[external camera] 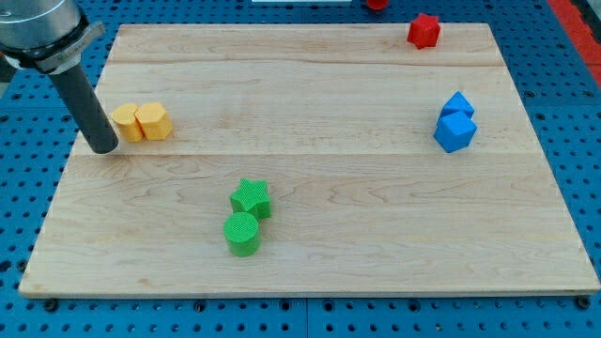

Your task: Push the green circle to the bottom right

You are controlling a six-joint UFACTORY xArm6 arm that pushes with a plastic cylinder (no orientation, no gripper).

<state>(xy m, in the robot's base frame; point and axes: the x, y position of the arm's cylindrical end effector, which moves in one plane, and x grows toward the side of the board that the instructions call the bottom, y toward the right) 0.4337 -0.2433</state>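
The green circle (pixel 242 233) lies on the wooden board (pixel 376 253) below the centre, a little left of the middle. A green star (pixel 251 198) touches it just above. My tip (pixel 103 148) rests on the board near the left edge, far to the upper left of the green circle, just left of two yellow blocks.
Two yellow blocks, a heart-shaped one (pixel 127 123) and a hexagon (pixel 153 121), sit side by side at the left. Two blue blocks (pixel 456 123) sit together at the right. A red block (pixel 423 30) sits at the top edge right of centre.
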